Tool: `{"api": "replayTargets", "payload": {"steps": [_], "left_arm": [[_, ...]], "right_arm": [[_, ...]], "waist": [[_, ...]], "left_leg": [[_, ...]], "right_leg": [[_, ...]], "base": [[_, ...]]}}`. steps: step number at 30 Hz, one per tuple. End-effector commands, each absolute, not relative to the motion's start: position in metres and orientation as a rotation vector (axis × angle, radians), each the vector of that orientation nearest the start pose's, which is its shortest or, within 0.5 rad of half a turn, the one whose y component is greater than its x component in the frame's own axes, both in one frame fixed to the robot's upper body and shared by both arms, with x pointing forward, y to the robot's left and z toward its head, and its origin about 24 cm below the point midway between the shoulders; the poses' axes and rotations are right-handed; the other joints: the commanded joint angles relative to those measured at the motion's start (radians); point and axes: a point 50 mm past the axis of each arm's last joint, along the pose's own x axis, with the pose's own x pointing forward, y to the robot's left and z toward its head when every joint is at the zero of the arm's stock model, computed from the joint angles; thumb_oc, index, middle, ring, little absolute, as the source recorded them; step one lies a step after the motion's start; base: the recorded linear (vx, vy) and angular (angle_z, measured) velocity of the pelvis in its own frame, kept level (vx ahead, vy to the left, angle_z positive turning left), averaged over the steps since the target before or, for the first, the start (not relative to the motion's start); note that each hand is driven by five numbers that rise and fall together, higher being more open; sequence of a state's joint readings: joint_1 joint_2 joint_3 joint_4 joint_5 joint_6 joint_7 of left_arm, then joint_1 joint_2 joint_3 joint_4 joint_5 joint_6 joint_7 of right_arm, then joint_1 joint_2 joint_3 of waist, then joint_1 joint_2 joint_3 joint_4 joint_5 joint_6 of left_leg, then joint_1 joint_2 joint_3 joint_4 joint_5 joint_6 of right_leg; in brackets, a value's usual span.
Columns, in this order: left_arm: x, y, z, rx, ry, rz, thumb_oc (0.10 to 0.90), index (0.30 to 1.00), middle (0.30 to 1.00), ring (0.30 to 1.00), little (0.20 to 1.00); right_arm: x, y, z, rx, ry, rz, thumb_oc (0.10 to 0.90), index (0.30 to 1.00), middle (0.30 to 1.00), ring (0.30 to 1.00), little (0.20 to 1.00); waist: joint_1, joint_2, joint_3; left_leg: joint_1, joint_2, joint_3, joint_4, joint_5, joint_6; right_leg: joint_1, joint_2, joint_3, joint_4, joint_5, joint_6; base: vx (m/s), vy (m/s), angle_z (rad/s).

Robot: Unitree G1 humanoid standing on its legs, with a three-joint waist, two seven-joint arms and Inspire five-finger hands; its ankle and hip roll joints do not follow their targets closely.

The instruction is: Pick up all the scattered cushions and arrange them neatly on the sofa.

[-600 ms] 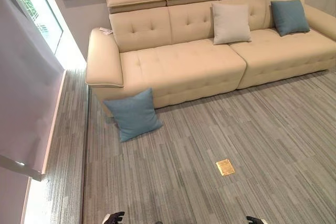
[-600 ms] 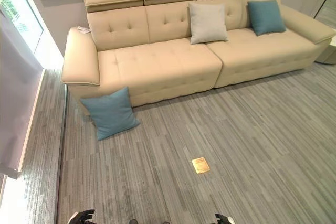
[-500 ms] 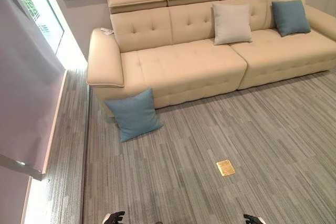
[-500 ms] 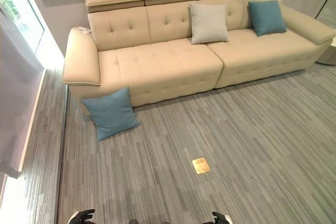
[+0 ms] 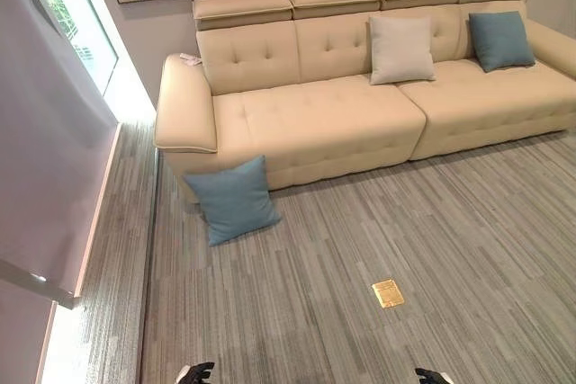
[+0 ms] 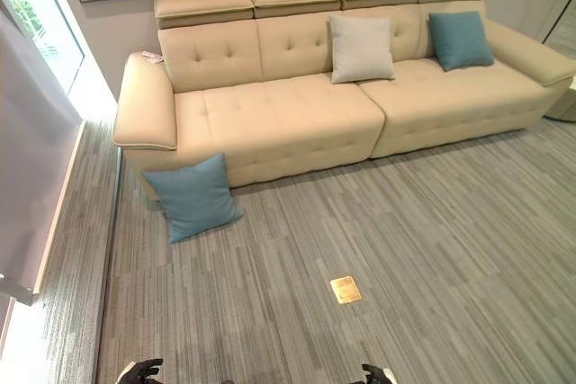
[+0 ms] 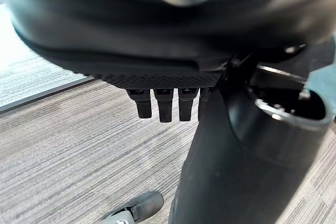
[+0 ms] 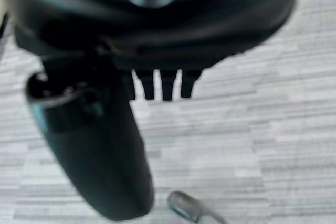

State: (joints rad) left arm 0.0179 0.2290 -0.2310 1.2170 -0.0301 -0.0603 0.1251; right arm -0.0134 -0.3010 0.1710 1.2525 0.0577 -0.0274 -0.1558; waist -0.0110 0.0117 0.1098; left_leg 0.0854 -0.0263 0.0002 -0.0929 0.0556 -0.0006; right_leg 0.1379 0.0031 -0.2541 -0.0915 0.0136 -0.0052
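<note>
A blue cushion leans on the floor against the front of the beige sofa, below its left armrest. On the seat, a light grey cushion and a second blue cushion stand upright against the backrest, toward the right. My left hand and right hand hang low at the bottom edge of the eye views, far from the cushions. In each wrist view the fingers hang straight over bare carpet, holding nothing.
Grey striped carpet lies between me and the sofa. A small brass floor plate sits in the carpet ahead. A window and a grey blind run along the left wall. A small white object rests on the left armrest.
The whole picture has shifted slightly down and right, so the camera has moved. The cushions and both hands keep their places.
</note>
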Motion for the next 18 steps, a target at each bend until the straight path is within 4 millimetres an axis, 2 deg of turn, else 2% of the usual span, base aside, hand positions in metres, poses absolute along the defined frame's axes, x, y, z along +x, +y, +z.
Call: {"api": "replayTargets", "payload": {"steps": [1, 8, 12, 14, 15, 16, 17, 18], "left_arm": [[0.117, 0.237, -0.153, 0.406, 1.102, 0.113, 0.800, 0.900, 0.900, 0.900, 0.900], [0.119, 0.237, -0.152, 0.398, 1.097, 0.120, 0.800, 0.900, 0.900, 0.900, 0.900], [0.127, 0.234, -0.151, 0.384, 1.073, 0.119, 0.800, 0.900, 0.900, 0.900, 0.900], [0.134, 0.231, -0.149, 0.380, 1.054, 0.108, 0.800, 0.900, 0.900, 0.900, 0.900], [0.135, 0.229, -0.149, 0.384, 1.049, 0.102, 0.800, 0.900, 0.900, 0.900, 0.900], [0.136, 0.226, -0.149, 0.385, 1.047, 0.092, 0.800, 0.900, 0.900, 0.900, 0.900], [0.136, 0.226, -0.149, 0.387, 1.046, 0.090, 0.800, 0.900, 0.900, 0.900, 0.900], [0.133, 0.228, -0.150, 0.383, 1.053, 0.101, 0.800, 0.900, 0.900, 0.900, 0.900]], "right_arm": [[0.108, -0.272, -0.147, -0.485, 1.160, -0.200, 0.800, 0.900, 0.900, 0.900, 0.900], [0.112, -0.272, -0.145, -0.492, 1.146, -0.195, 0.800, 0.900, 0.900, 0.900, 0.900], [0.116, -0.273, -0.144, -0.492, 1.133, -0.206, 0.800, 0.900, 0.900, 0.900, 0.900], [0.117, -0.275, -0.143, -0.492, 1.131, -0.219, 0.800, 0.900, 0.900, 0.900, 0.900], [0.116, -0.277, -0.142, -0.489, 1.132, -0.231, 0.800, 0.900, 0.900, 0.900, 0.900], [0.113, -0.277, -0.143, -0.486, 1.146, -0.239, 0.800, 0.900, 0.900, 0.900, 0.900], [0.111, -0.277, -0.144, -0.485, 1.157, -0.234, 0.800, 0.900, 0.900, 0.900, 0.900], [0.110, -0.272, -0.146, -0.488, 1.164, -0.215, 0.800, 0.900, 0.900, 0.900, 0.900]], "waist": [[0.033, -0.044, 0.030], [0.051, -0.056, 0.050], [0.059, -0.065, 0.072], [0.060, -0.070, 0.085], [0.051, -0.072, 0.085], [0.042, -0.070, 0.083], [0.039, -0.069, 0.079], [0.041, -0.072, 0.074]], "left_leg": [[0.047, 0.080, 0.012, 0.006, -0.129, -0.068], [0.005, 0.086, -0.027, 0.010, -0.103, -0.077], [-0.063, 0.069, -0.035, 0.077, -0.106, -0.079], [-0.131, 0.050, -0.006, 0.147, -0.117, -0.078], [-0.160, 0.048, 0.038, 0.179, -0.124, -0.071], [-0.172, 0.059, 0.133, 0.190, -0.134, -0.058], [-0.175, 0.062, 0.175, 0.189, -0.138, -0.050], [-0.171, 0.055, 0.179, 0.176, -0.151, -0.038]], "right_leg": [[0.029, -0.065, -0.005, 0.004, -0.101, 0.088], [0.011, -0.055, -0.039, 0.004, -0.107, 0.074], [-0.002, -0.065, -0.067, 0.004, -0.106, 0.071], [-0.010, -0.084, -0.102, 0.004, -0.105, 0.073], [-0.012, -0.097, -0.125, 0.004, -0.104, 0.076], [-0.013, -0.105, -0.142, 0.004, -0.107, 0.078], [-0.015, -0.107, -0.150, 0.004, -0.106, 0.080], [-0.014, -0.108, -0.148, 0.004, -0.102, 0.083]], "base": [[-0.01, -0.083, 0.27], [-0.02, -0.048, 0.21], [-0.05, -0.013, 0.31], [-0.04, 0.039, 0.60], [0.00, 0.108, 0.84], [0.03, 0.131, 0.87], [0.10, 0.182, 1.08], [0.09, 0.114, 0.98]]}}
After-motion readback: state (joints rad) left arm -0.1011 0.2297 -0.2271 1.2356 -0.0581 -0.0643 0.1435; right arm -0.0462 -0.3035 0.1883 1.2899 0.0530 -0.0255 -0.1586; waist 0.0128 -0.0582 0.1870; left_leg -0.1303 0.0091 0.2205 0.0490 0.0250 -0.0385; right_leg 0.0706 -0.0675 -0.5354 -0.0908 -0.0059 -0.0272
